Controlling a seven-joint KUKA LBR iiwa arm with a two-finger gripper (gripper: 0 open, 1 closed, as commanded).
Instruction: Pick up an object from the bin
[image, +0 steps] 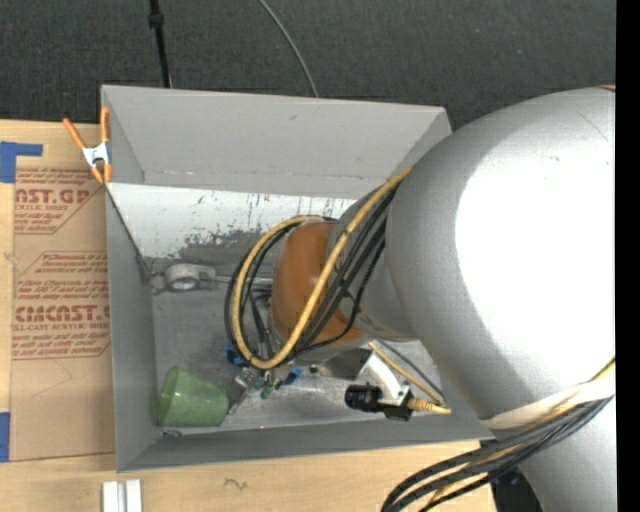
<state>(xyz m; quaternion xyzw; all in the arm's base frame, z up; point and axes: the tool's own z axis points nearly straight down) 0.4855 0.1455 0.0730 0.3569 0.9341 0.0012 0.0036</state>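
Grey sheet metal is what the bin (130, 300) is made of, and the gripper (262, 381) is seen low inside it, close to the floor and near the front wall. Whether the gripper is open or closed cannot be told, since it is largely covered by the orange cover (300, 280) on the wrist and by the loop of yellow and black cables (240, 300) hung around it. Whether anything is held cannot be told either. Just to its left, in the front left corner, a pale green cup (190, 398) is laid on its side, near the gripper's tip. A small blue piece (234, 355) is seen close beside the gripper, partly hidden by the cables. A grey ring-shaped metal part (184, 277) is seen well apart from it, at the foot of the back wall on the left. The arm (500, 270) is brought in from the right and bent steeply downward, with its broad silver body spread over the bin's right half. A black-and-white fitting (378, 392) with a yellow lead is seen under the wrist, by the front wall.
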